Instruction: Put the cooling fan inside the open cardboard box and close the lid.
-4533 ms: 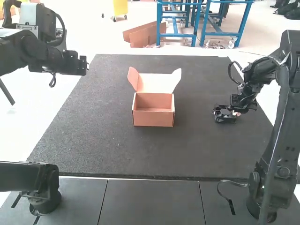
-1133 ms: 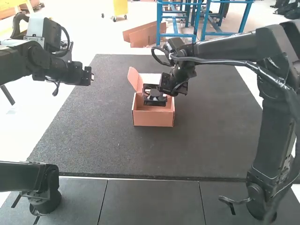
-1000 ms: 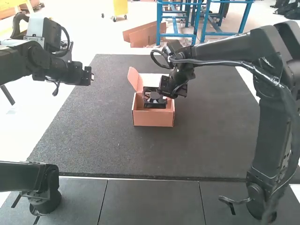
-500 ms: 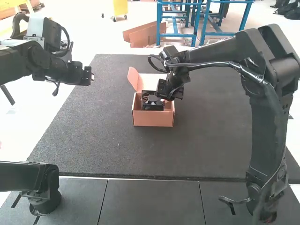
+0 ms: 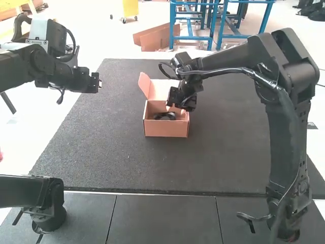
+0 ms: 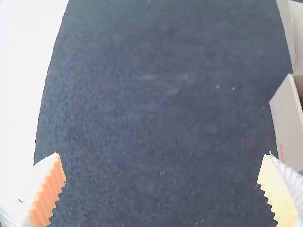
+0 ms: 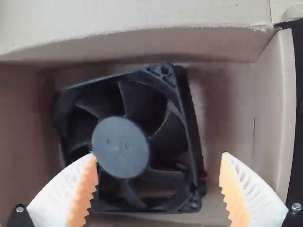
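Black cooling fan inside open cardboard box

I work in what looks like a robotics lab or workshop. My left arm and right arm stand on mounts at a bench. Its dark panels, along the frame's lower edge, adjoin a coarse black rubber mat.

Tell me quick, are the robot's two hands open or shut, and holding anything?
Left gripper: open, holding nothing, above the mat.
Right gripper: open, holding nothing, over the cooling fan that lies in the cardboard box.
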Available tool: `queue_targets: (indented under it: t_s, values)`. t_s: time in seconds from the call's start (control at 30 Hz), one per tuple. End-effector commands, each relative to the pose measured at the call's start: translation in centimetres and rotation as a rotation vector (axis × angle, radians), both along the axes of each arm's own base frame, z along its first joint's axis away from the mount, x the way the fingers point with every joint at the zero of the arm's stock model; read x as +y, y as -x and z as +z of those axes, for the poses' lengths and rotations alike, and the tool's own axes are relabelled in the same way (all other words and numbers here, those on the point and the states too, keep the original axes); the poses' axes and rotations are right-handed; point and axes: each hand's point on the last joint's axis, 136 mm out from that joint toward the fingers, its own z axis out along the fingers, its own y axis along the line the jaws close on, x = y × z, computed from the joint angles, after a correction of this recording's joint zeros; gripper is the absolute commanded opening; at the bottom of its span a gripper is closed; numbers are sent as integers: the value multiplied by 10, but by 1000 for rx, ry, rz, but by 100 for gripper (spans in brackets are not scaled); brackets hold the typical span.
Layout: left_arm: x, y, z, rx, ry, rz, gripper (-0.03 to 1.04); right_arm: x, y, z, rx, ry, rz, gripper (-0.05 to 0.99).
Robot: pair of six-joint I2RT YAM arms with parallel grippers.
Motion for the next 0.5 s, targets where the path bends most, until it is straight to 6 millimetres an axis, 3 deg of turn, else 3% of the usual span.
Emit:
queue_targets:
  t_s: [0.0,0.13,0.23,0.3,0.37,0.47]
  values:
    - [-5,0,14,-45,19,-12,96,12,-19,34,-63,-70,4,73]
    - [-5,-4,14,-56,20,-12,96,34,-24,76,-82,-187,55,77]
    - [-6,-9,8,-43,20,-13,96,25,-32,118,-122,-231,59,79]
    - [-6,-13,1,-25,19,-13,96,17,-35,133,-166,-211,101,83]
    - [-7,-17,-3,-16,19,-15,96,1,-36,135,-210,-112,145,89]
    - [-8,-27,-7,-19,19,-15,96,-23,-30,132,-228,13,203,90]
